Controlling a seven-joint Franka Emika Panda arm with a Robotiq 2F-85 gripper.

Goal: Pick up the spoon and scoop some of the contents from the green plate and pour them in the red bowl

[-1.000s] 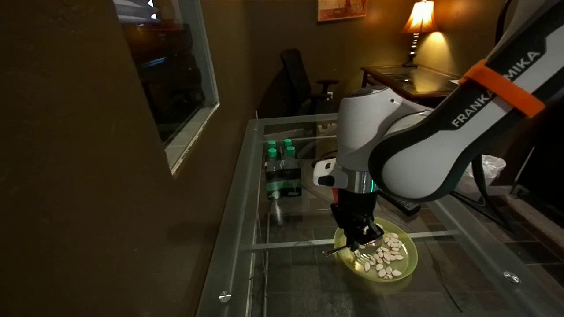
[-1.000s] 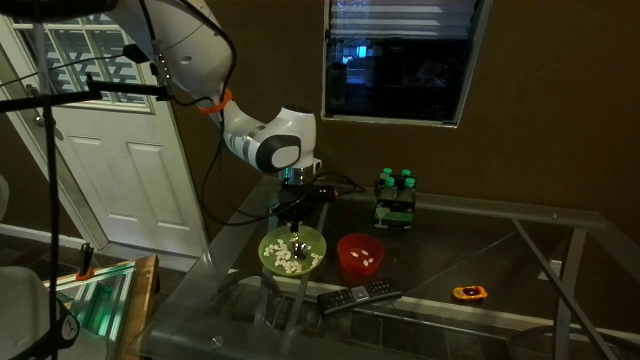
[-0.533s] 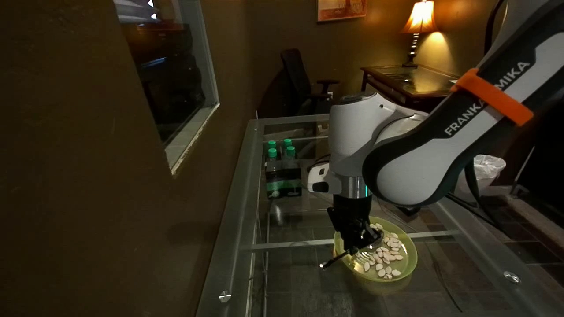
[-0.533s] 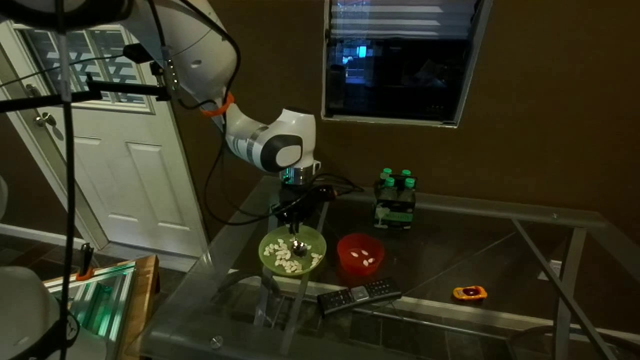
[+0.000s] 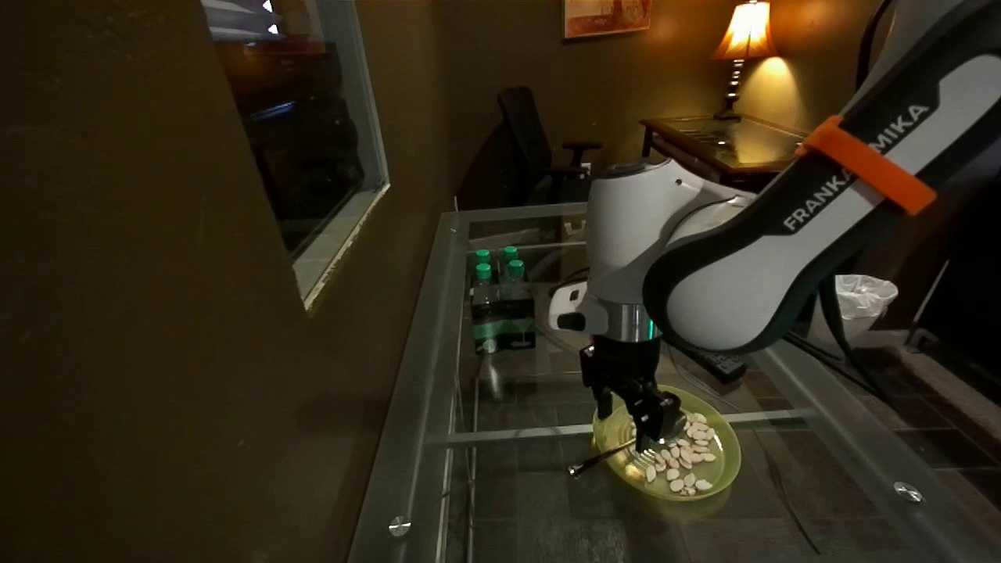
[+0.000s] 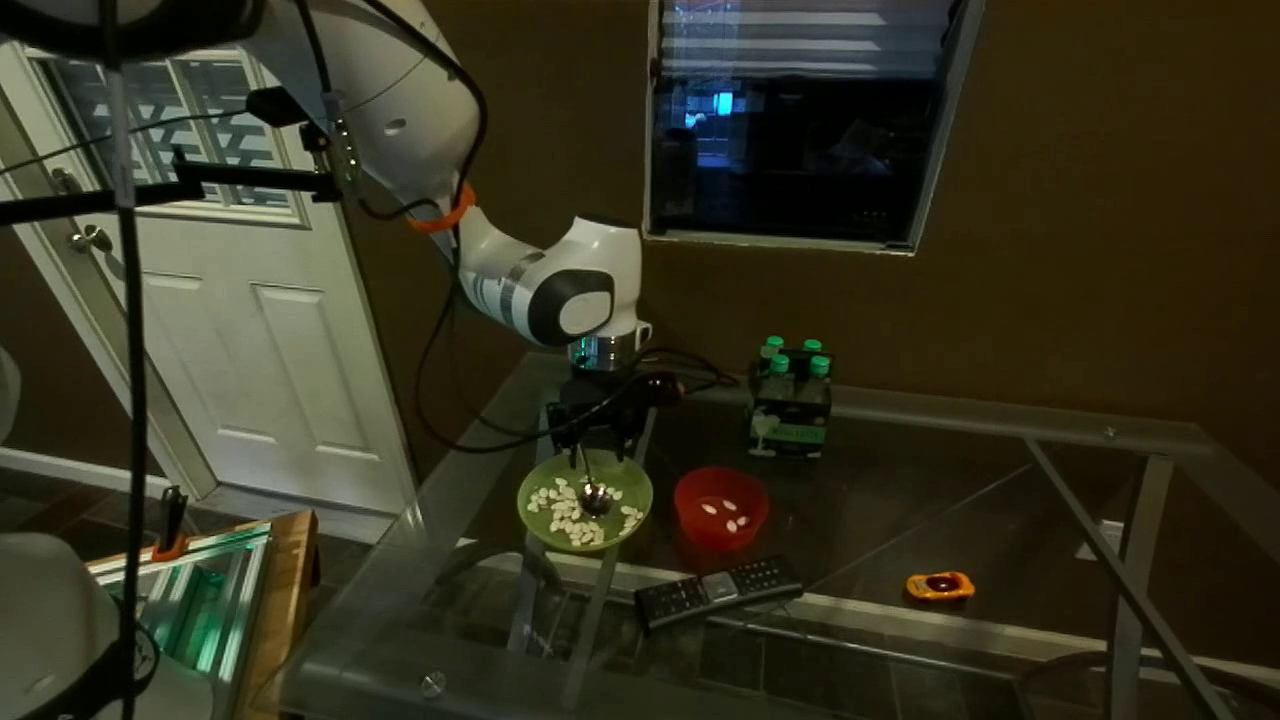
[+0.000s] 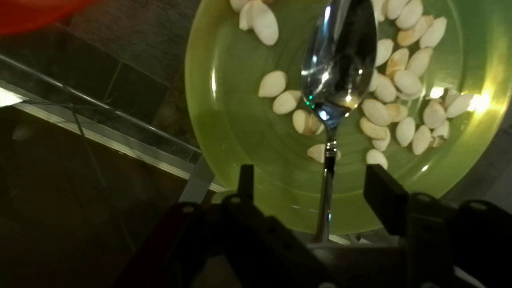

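Exterior views look down from farther back, wrist view close above; all 3 share the green plate [image 7: 236,134].

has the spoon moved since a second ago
Yes: in an exterior view, the spoon's handle now ends further down the picture, against the unmoved green plate.

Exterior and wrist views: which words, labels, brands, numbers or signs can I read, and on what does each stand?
"FRANKA": robot arm, beside the orange band.
"MIKA": same arm, the band's other side.
Bottle carrier: lettering too blurred to read.
Remote: markings too small to read.
White housing: round sign too unclear to read.
Wrist view: none readable.
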